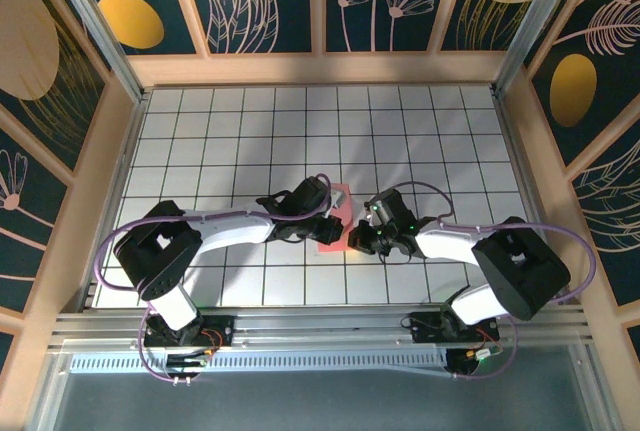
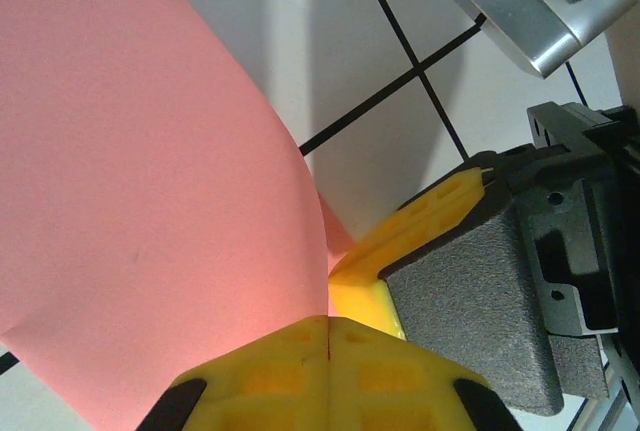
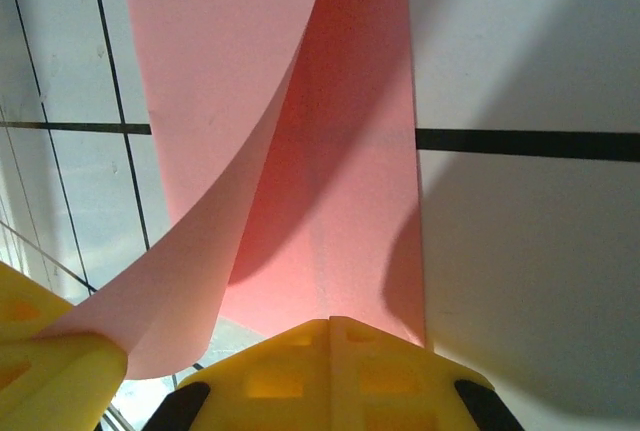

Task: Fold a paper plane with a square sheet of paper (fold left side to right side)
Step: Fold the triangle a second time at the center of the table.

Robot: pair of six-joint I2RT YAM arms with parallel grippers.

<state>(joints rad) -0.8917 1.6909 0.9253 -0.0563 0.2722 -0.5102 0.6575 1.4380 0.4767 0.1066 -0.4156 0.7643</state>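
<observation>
The square sheet of paper [image 1: 333,239] is salmon pink and lies mid-table between both arms. Its left part curls up and over toward the right. My left gripper [image 1: 320,219] is shut on the raised flap [image 2: 150,181]; the paper's edge runs into the closed yellow jaws [image 2: 328,323]. My right gripper [image 1: 358,241] is shut, its closed tips [image 3: 330,323] resting on the flat lower layer [image 3: 350,171]. In the right wrist view the lifted flap [image 3: 220,71] arches down to the left gripper's yellow finger [image 3: 45,376]. The right gripper's finger [image 2: 430,216] stands close beside the left jaws.
White tiled table [image 1: 230,141] with black grid lines, walled by wooden frames with patterned panels. A metal rail [image 1: 320,331] carries both arm bases at the near edge. The two grippers are nearly touching over the paper.
</observation>
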